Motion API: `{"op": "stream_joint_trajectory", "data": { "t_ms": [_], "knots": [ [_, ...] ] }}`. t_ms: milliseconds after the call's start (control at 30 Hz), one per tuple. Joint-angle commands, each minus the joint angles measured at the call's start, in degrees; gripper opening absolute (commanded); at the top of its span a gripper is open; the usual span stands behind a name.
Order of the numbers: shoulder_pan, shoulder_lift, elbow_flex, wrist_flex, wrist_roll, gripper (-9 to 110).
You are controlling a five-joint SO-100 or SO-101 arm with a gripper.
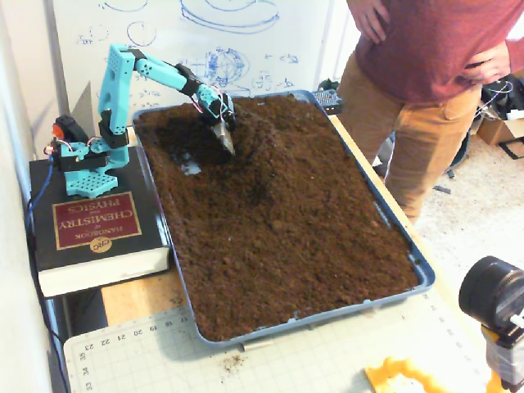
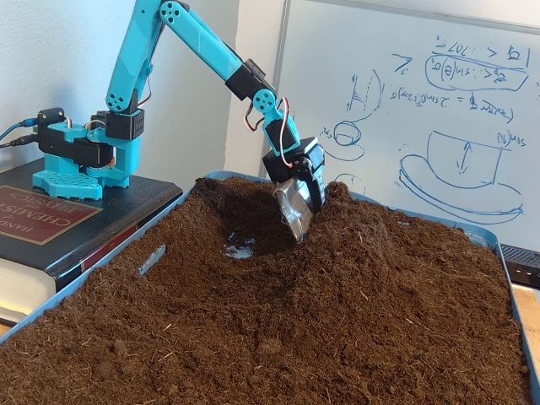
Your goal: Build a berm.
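Observation:
The berm (image 1: 260, 124) (image 2: 359, 232) is a rounded mound of dark-brown loose soil at the far end of the blue tray (image 1: 425, 273) (image 2: 91, 275), higher than the soil around it. My turquoise arm's gripper (image 1: 228, 145) (image 2: 299, 226) points down and presses its silvery blade-like tip against the berm's side. Its jaws show no gap and hold nothing. Beside the tip is a dug hollow where a pale patch of tray floor (image 1: 191, 169) (image 2: 240, 250) is bare.
The arm's base stands on a thick black book (image 1: 88, 223) (image 2: 40, 221) left of the tray. A person (image 1: 426, 74) stands at the tray's right side. A whiteboard (image 2: 422, 110) backs the tray. A cutting mat (image 1: 327, 360) and a black camera (image 1: 491, 293) sit in front.

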Motion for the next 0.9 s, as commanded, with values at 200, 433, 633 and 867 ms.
{"op": "stream_joint_trajectory", "data": {
  "t_ms": [200,433,633,867],
  "knots": [
    [1.85,19.07,-1.41,12.66,0.35,0],
    [1.85,31.20,-1.05,32.78,-0.35,0],
    [1.32,41.92,3.52,53.17,-4.92,0],
    [10.63,49.92,16.17,56.51,-25.66,0]
  ]
}}
